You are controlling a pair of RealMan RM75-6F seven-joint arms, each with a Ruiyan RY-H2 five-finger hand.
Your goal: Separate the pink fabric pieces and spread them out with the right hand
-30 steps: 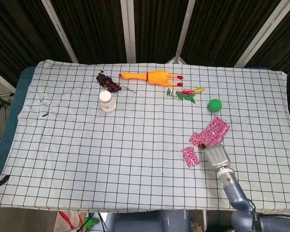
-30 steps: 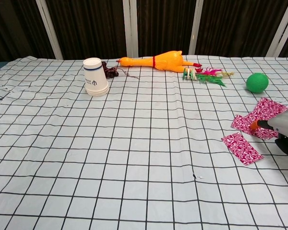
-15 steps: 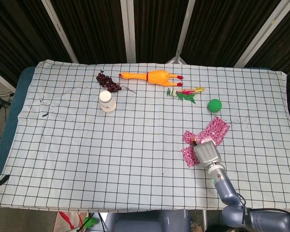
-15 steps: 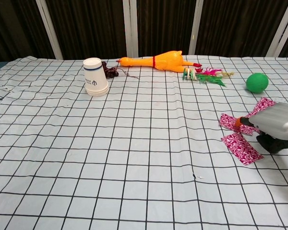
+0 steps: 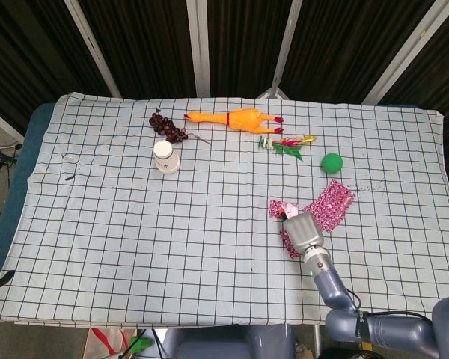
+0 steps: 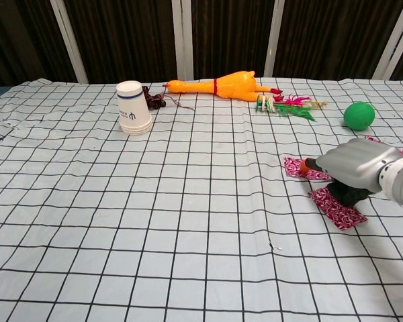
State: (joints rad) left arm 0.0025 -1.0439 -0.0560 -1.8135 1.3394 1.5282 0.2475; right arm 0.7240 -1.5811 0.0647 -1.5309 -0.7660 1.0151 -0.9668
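Note:
Three pink patterned fabric pieces lie at the right of the table. My right hand point(image 5: 300, 229) point(image 6: 352, 168) reaches in from the near right edge and holds the near edge of one small piece point(image 5: 280, 208) point(image 6: 296, 166) with its orange-tipped fingertips point(image 6: 307, 163). A second small piece point(image 5: 289, 244) point(image 6: 335, 207) lies flat, partly under the hand. The larger third piece point(image 5: 330, 203) sits just right of the hand; in the chest view the hand hides most of it. My left hand does not show in either view.
A green ball point(image 5: 331, 162) point(image 6: 359, 115) sits beyond the fabric. Further back lie a feathered toy point(image 5: 286, 143), a rubber chicken point(image 5: 234, 118) point(image 6: 218, 85), a dark bead bunch point(image 5: 168, 126) and an upturned white cup point(image 5: 165, 157) point(image 6: 133, 107). The checked tablecloth point(image 5: 135, 224) covers the table.
My right hand has moved left across the table, taking the small pink piece with it, away from the larger piece. The hand now covers part of the second small piece.

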